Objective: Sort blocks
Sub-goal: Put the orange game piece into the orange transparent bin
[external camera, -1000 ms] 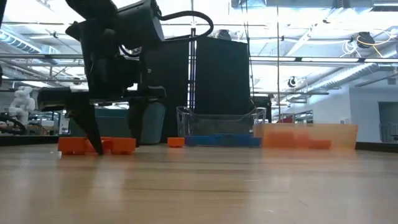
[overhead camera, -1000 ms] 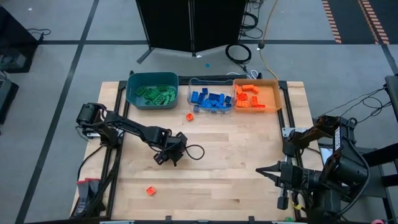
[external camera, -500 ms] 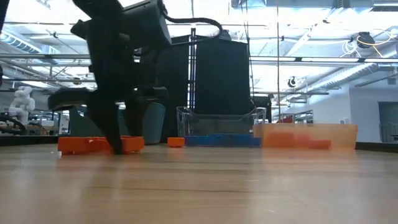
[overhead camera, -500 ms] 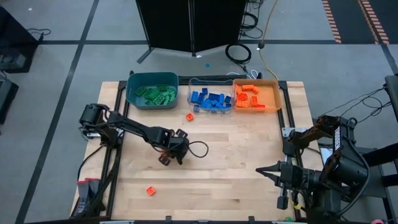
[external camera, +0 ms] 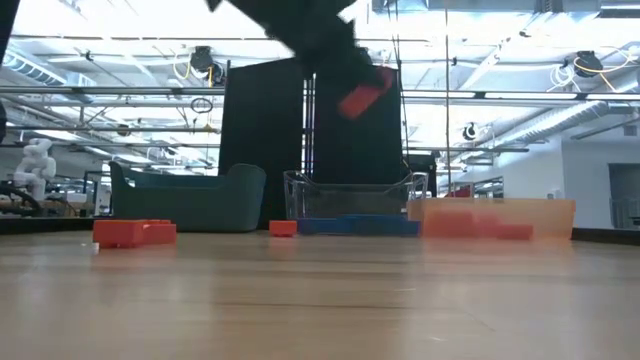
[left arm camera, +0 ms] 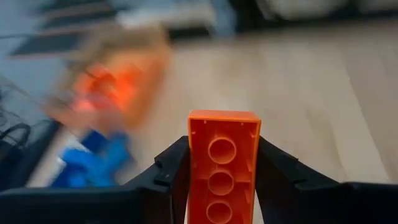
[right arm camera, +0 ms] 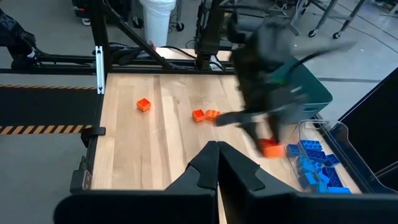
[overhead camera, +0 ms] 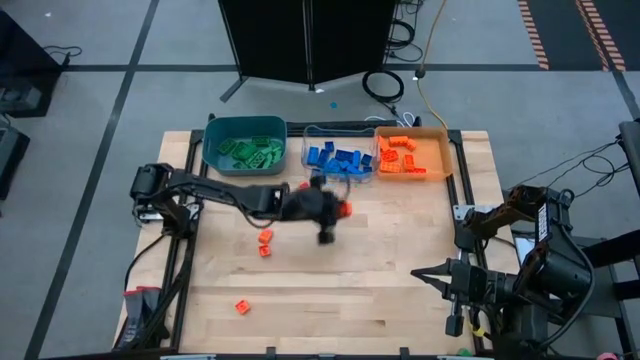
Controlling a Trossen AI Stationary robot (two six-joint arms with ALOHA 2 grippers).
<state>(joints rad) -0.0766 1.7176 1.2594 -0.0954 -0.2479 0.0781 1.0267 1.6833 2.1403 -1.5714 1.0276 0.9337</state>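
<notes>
The left gripper (overhead camera: 335, 212) hangs above the table's middle, just near of the clear bin (overhead camera: 339, 161), its fingers (left arm camera: 171, 171) clamped on an orange-red brick (left arm camera: 222, 163). More orange-red bricks (overhead camera: 265, 240) lie on the wood at left. The right gripper (right arm camera: 217, 163), closed and empty, waits at the right near corner.

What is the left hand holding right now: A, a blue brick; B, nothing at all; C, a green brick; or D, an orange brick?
D: in the left wrist view an orange brick sits clamped between the left hand's two dark fingers, and the high view shows that orange brick at the hand's tip above the table, near the bins.
</notes>
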